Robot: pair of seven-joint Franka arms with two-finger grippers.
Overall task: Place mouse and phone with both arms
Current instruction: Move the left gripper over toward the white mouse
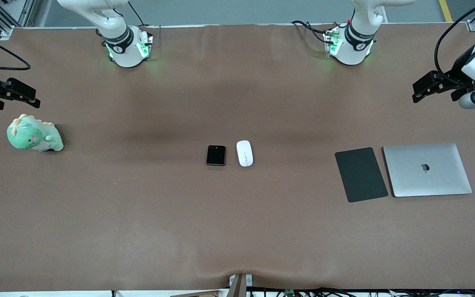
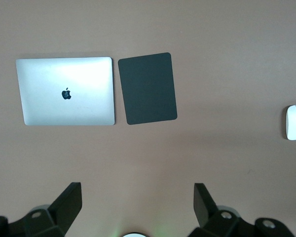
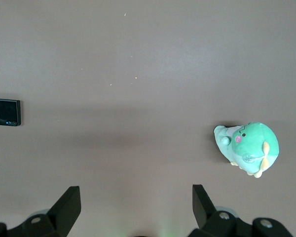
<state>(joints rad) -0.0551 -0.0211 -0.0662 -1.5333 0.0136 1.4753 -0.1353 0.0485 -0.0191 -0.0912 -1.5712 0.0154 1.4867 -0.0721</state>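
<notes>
The white oval mouse (image 1: 244,153) lies in the middle of the brown table, right beside the black folded phone (image 1: 215,155), which is toward the right arm's end. The mouse also shows in the left wrist view (image 2: 295,122), the phone in the right wrist view (image 3: 7,112). My left gripper (image 1: 417,92) hangs open and empty over the table's edge at the left arm's end; its fingers (image 2: 69,202) stand wide apart. My right gripper (image 1: 31,97) hangs open and empty over the right arm's end, its fingers (image 3: 202,200) wide apart.
A dark grey pad (image 1: 360,174) and a closed silver laptop (image 1: 426,169) lie side by side toward the left arm's end. A green plush dinosaur (image 1: 34,134) sits toward the right arm's end. The arm bases (image 1: 127,45) stand along the table's back edge.
</notes>
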